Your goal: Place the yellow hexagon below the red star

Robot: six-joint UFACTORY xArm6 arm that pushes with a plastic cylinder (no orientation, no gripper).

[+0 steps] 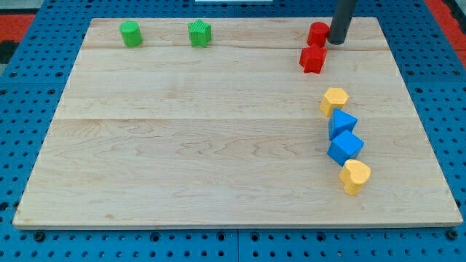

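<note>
The yellow hexagon (pixel 334 100) lies on the right side of the wooden board (pixel 182 145). Two red blocks sit above it near the view's top right. The lower one (pixel 313 59) looks like the red star. The upper red block (pixel 317 34) has a shape I cannot make out. My tip (pixel 336 41) is at the view's top right, touching or almost touching the upper red block's right side. It is above and right of the red star and well above the yellow hexagon.
A blue block (pixel 342 124) touches the hexagon from below, with a blue cube (pixel 344 148) and a yellow heart (pixel 354 177) in a chain under it. A green cylinder (pixel 131 33) and a green star (pixel 199 33) sit at the top left.
</note>
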